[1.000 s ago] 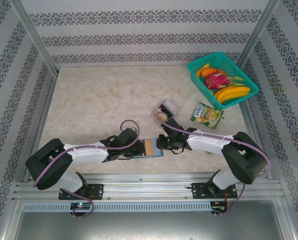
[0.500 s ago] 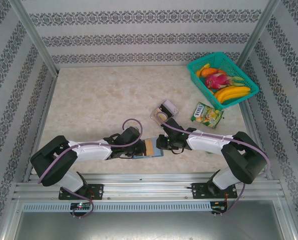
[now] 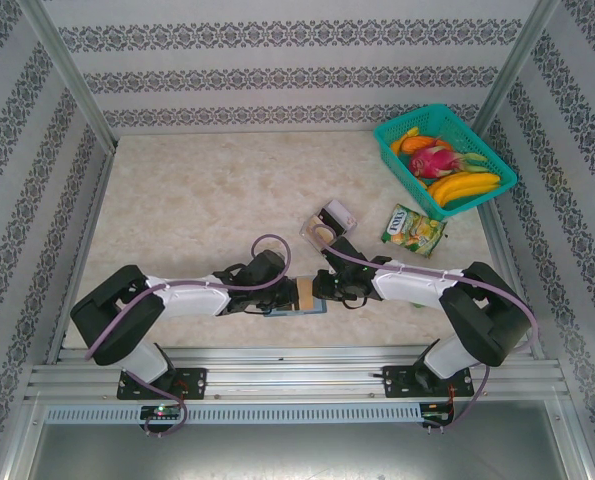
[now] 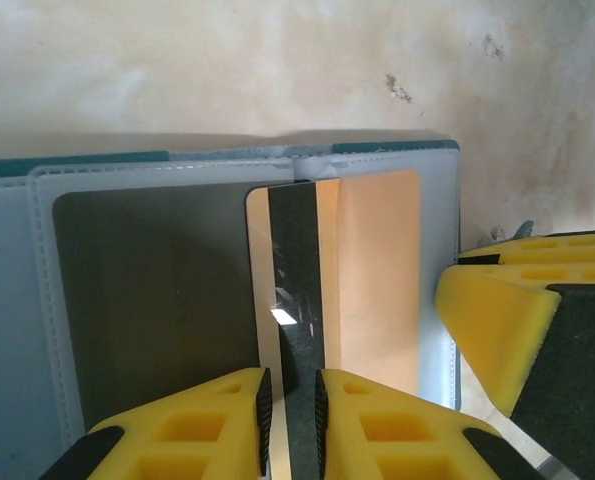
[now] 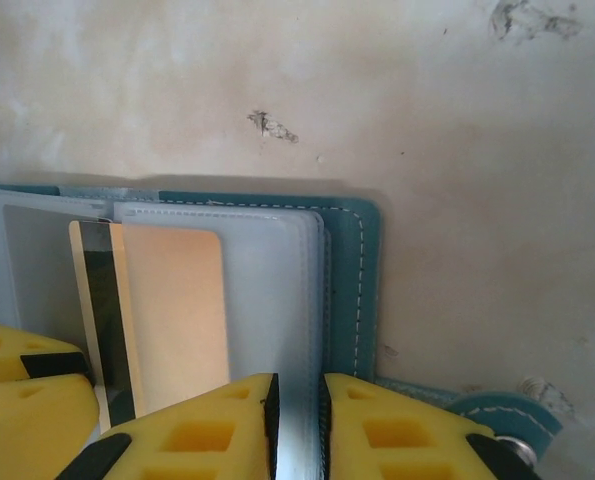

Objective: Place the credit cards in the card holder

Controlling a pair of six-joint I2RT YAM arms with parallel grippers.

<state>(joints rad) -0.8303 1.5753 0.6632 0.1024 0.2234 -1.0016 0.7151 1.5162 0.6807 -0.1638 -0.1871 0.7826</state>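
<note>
The teal card holder (image 3: pixel 315 308) lies open on the table near the front edge, its clear sleeves (image 5: pixel 267 290) spread out. My left gripper (image 4: pixel 292 385) is part open on a tan-gold credit card (image 4: pixel 377 270), its fingers on either side of its black stripe. The card's tan half overlaps the right-hand sleeve. A black credit card (image 4: pixel 147 290) sits in the left sleeve. My right gripper (image 5: pixel 297 390) is part open at the edge of the clear sleeves, beside the card holder's teal cover (image 5: pixel 352 270). From above, the left gripper (image 3: pixel 289 296) and the right gripper (image 3: pixel 322 290) face each other over the card holder.
A clear shallow tray (image 3: pixel 327 222) sits just behind the grippers. A green-yellow snack packet (image 3: pixel 412 228) lies to its right. A teal basket (image 3: pixel 489 150) of fruit stands at the back right. The card holder's snap tab (image 5: pixel 507 425) juts out by my right fingers.
My left gripper has moved to the right with the tan-gold card, closer to the right gripper. About as much of the card shows from above. The right gripper has stayed in place.
</note>
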